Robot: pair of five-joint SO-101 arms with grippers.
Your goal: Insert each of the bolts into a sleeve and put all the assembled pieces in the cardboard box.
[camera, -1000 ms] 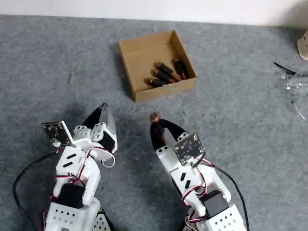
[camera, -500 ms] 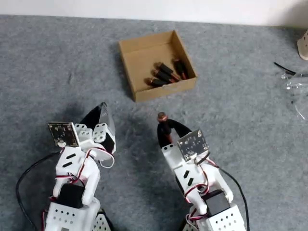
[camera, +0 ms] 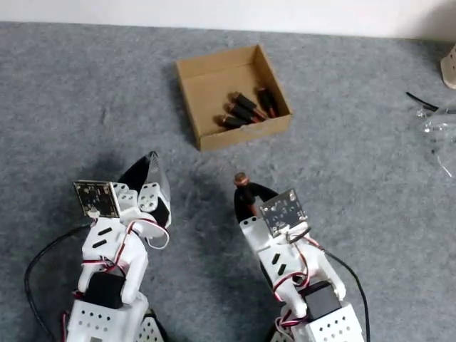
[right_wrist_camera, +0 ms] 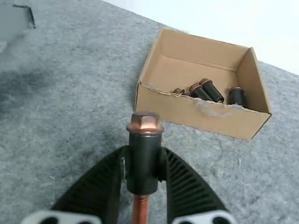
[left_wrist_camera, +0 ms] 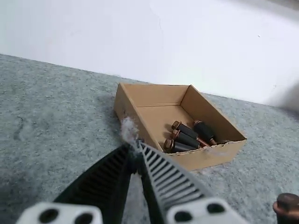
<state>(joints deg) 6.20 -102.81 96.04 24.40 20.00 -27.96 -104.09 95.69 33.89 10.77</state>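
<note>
1. Currently the right gripper (right_wrist_camera: pixel 145 157) is clenched on a sleeve (right_wrist_camera: pixel 143 144). The bolt (right_wrist_camera: pixel 144 122) is seated in it, head pointing away from the wrist and shank poking out toward it.
2. The box (right_wrist_camera: pixel 201 115) lies ahead of the tips, apart. Several finished pieces (right_wrist_camera: pixel 205 91) sit against its near wall.
3. Step judged: carry to the box. Clear the near wall, aim for bare floor beyond the pile, and release low so the bolt stays seated.
4. The left gripper (left_wrist_camera: pixel 137 150) is alongside, closed on nothing.

left pincer (left_wrist_camera: pixel 136 150) closed; right pincer (right_wrist_camera: pixel 143 155) clamps sleeved bolt (right_wrist_camera: pixel 145 123).
</note>
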